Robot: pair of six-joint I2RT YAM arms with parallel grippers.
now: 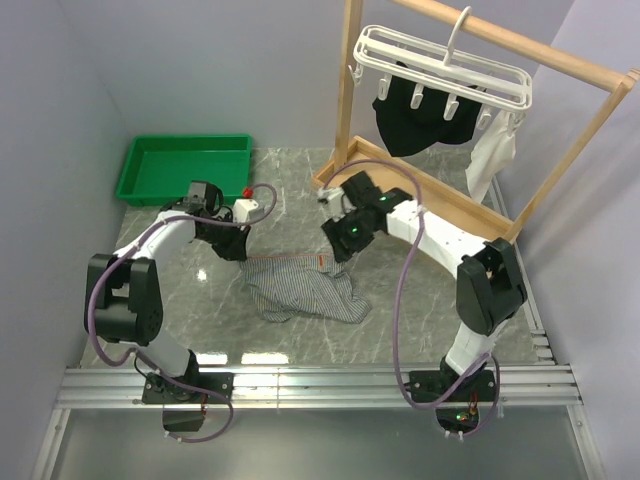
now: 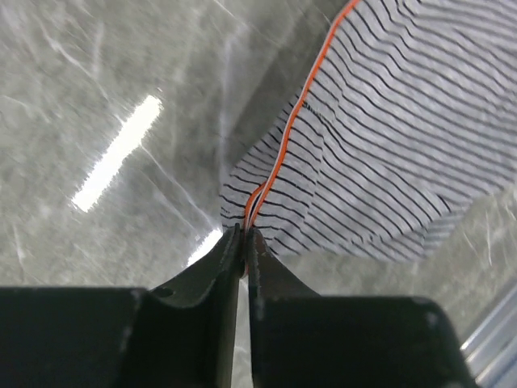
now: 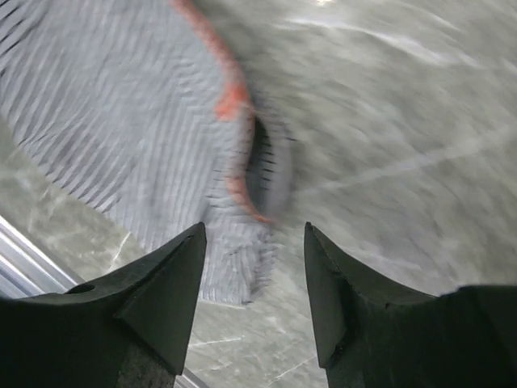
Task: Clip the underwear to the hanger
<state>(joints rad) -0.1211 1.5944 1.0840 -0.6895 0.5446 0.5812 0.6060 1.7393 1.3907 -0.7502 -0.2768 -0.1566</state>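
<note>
Your left gripper (image 1: 238, 252) was closed down to a slit on the orange-trimmed edge of the underwear (image 1: 300, 290), pinching it at the cloth's 10 o'clock corner; in the left wrist view the hem ran straight in between the fingertips (image 2: 235, 242). Your right gripper (image 1: 332, 255) stood with its jaws apart just above the garment's 1 o'clock corner, holding nothing, and its own view was blurred. The underwear lay crumpled on the marble table (image 1: 420, 310) between the two arms. The hanger (image 1: 440, 70) hung by its hook from the wooden rack (image 1: 350, 100) at the table's 1 o'clock, well apart from the underwear, with a black garment (image 1: 415, 125) clipped under it.
</note>
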